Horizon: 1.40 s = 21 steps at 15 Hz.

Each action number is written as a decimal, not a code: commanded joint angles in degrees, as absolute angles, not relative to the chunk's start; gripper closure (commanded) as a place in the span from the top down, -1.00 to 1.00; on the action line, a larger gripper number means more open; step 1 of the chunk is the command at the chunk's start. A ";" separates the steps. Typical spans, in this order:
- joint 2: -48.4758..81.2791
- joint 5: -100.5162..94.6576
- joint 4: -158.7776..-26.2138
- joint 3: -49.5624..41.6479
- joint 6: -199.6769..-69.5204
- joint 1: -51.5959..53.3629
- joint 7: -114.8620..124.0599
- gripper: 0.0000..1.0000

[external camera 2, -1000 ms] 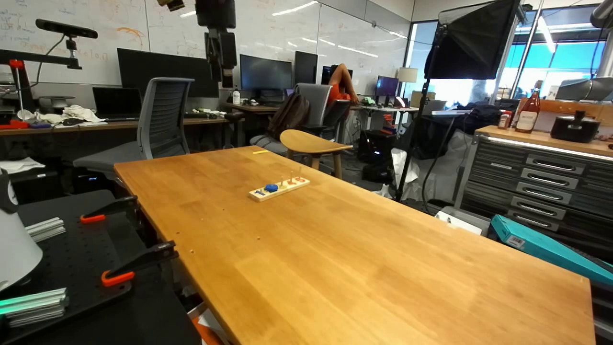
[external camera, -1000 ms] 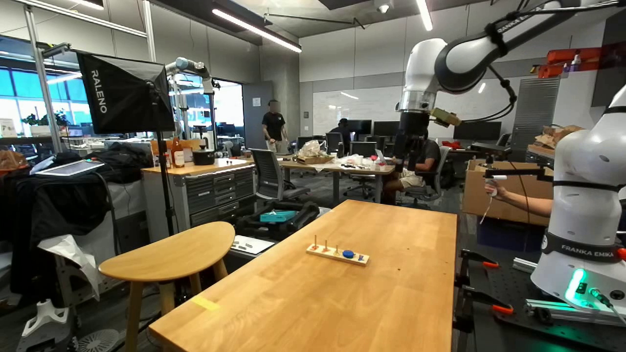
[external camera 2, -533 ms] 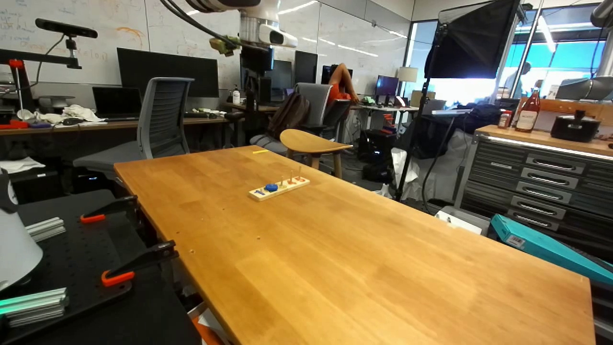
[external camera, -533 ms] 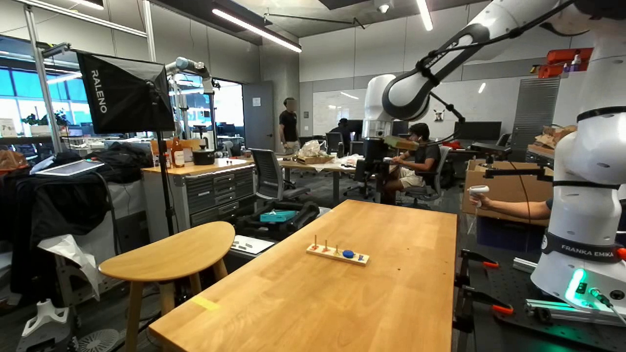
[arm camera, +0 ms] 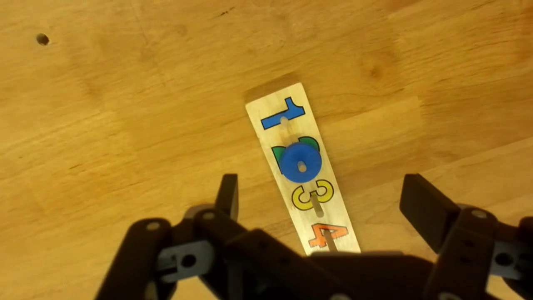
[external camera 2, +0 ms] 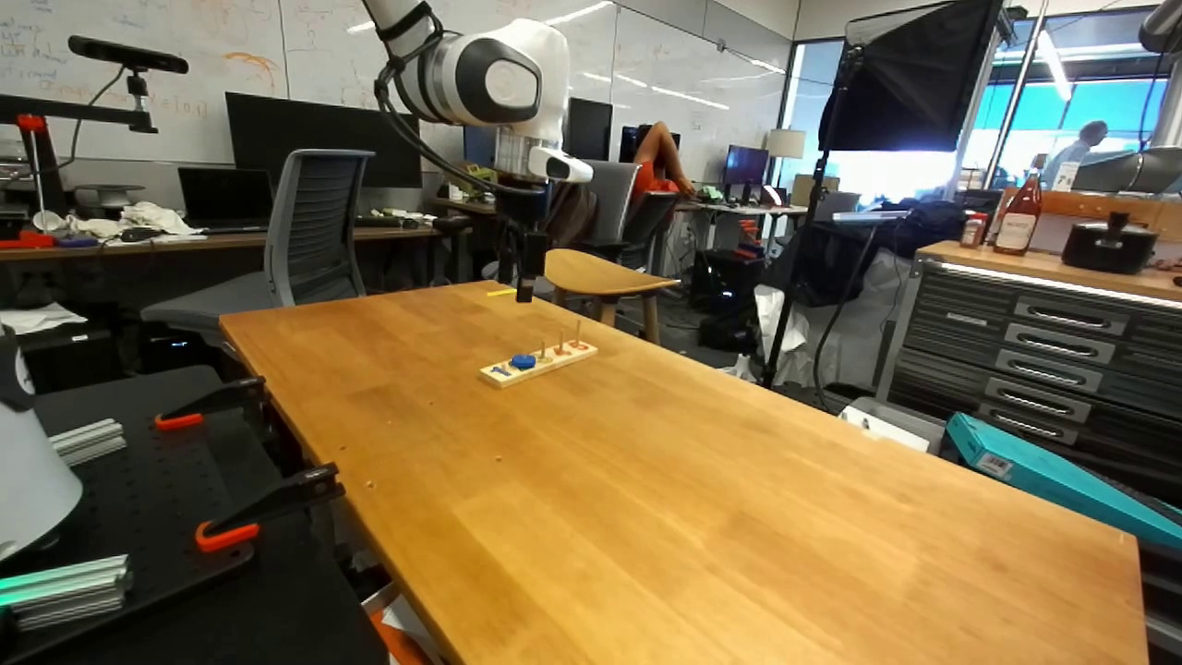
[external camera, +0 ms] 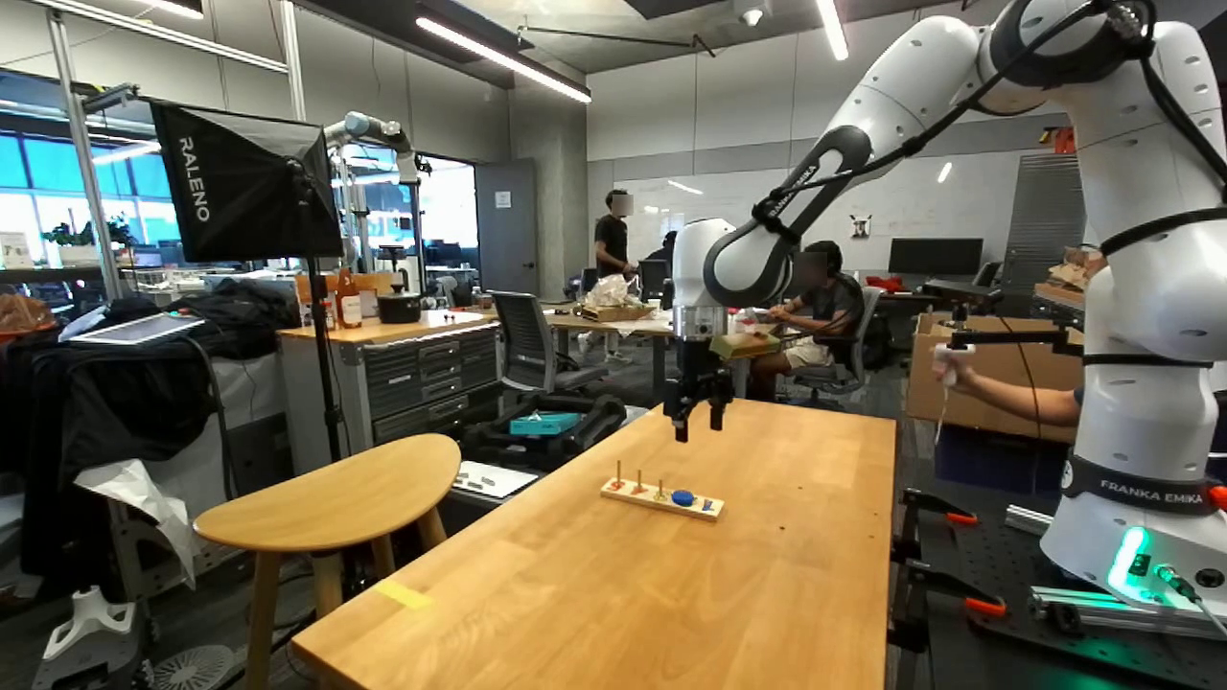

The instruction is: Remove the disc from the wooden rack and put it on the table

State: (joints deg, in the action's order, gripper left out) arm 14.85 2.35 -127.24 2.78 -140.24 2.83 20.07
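The blue disc [arm camera: 291, 166] sits on a short peg of the pale wooden rack [arm camera: 333, 212], partly covering a green numeral between the blue 1 and the yellow 3. The disc shows as a blue spot in both exterior views [external camera: 682, 498] [external camera 2: 524, 361]. The rack lies on the long wooden table [external camera: 671, 585]. My gripper [arm camera: 320, 185] is open and empty, pointing down, with its fingers wide apart on either side of the rack in the wrist view. In both exterior views the gripper [external camera: 699, 429] [external camera 2: 515, 288] hangs above the table, apart from the rack. The rack's far end is hidden by the gripper.
Several thin upright pegs [external camera: 639, 481] stand on the rack, taller toward the end away from the disc. A rounded wooden stool [external camera: 335, 494] stands beside the table. Black clamps with orange ends [external camera 2: 268, 508] hold at the robot-side edge. Yellow tape [external camera: 405, 594] marks a table corner.
The arm has reached forward and lowered the gripper from high up to above the table near the rack. The disc and rack have not moved. A person in the background has walked across.
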 commanded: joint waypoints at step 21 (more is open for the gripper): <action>26.13 0.92 -131.14 -2.60 -159.39 10.11 26.27 1.00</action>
State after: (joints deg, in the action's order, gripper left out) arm 24.81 0.58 -131.72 -0.88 -156.53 8.30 24.61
